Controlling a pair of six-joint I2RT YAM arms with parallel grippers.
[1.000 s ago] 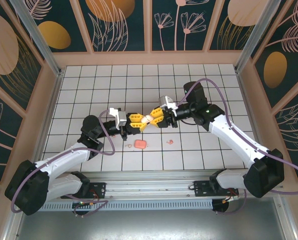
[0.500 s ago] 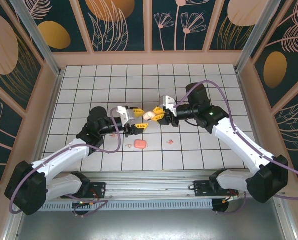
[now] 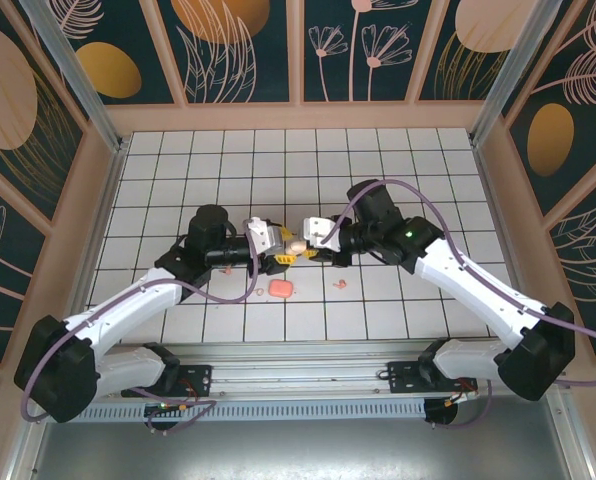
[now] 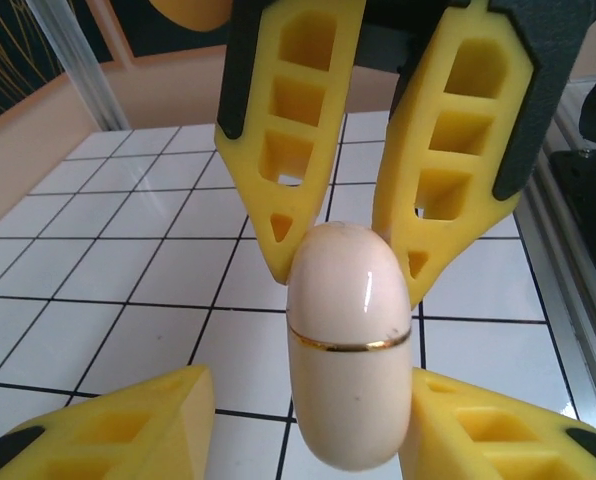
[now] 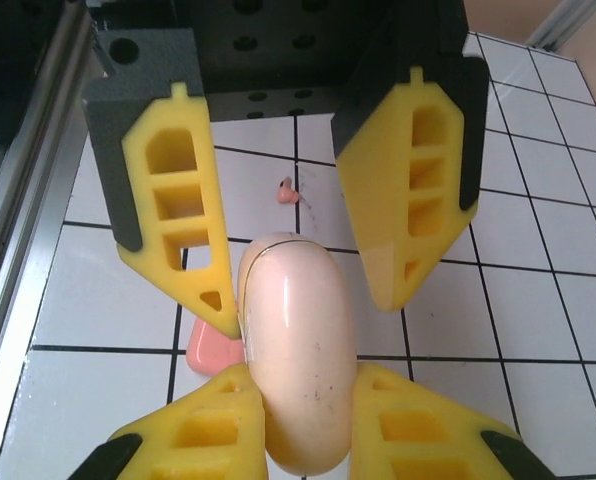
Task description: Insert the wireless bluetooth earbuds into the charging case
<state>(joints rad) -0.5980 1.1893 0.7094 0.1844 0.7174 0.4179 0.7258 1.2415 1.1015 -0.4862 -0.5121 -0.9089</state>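
The right gripper (image 5: 303, 390) is clamped on one end of the closed case (image 4: 348, 400), holding it above the middle of the table (image 3: 178, 170). The left gripper (image 4: 308, 395) stands apart around the other end. It should probably close squarely beyond the seam (image 4: 348, 346) before pulling. The left wrist view shows that gold seam; the right wrist view shows an earbud (image 5: 284, 188) on the table.

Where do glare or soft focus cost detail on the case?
Left wrist: a thin white glare streak on the charging case above its gold seam, otherwise sharp. Right wrist: a broader pale sheen down the case, and the earbud beyond it is small and soft. Top external: even light, only faint shadows on the table; the case is too small for detail.
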